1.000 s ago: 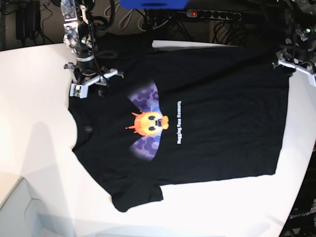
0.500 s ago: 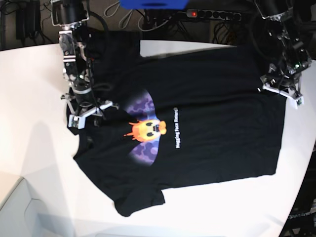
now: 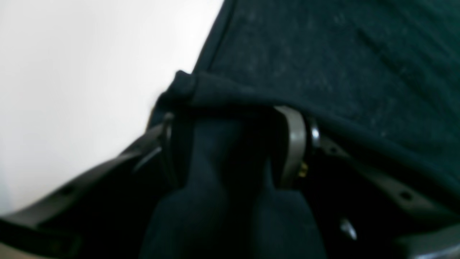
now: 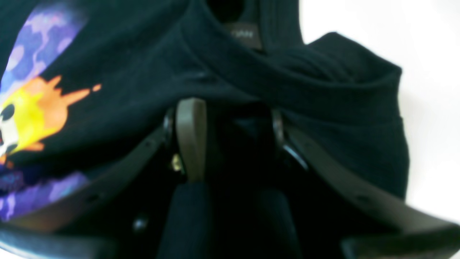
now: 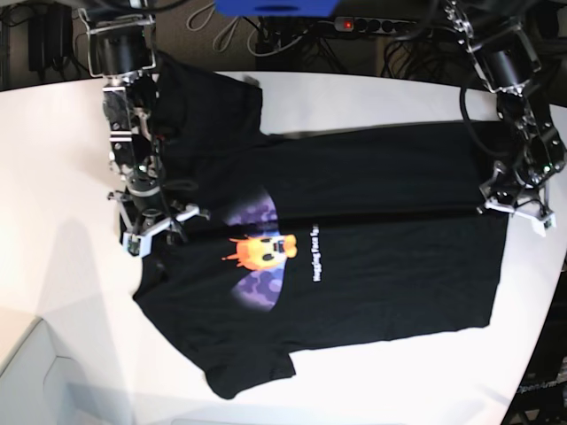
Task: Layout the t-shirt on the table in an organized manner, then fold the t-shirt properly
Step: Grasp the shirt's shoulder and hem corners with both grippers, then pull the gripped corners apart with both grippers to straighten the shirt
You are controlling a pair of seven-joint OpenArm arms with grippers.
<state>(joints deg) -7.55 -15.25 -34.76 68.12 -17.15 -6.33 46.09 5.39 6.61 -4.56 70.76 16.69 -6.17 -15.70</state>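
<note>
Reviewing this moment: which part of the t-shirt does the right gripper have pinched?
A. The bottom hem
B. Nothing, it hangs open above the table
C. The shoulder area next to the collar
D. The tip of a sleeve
B. In the right wrist view the right gripper is part open over the t-shirt just below the collar and neck label, beside the print.

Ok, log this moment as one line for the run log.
phase: folding | t-shirt: print up on table | left claw: part open at hem corner | right claw: part open at shoulder by collar
</note>
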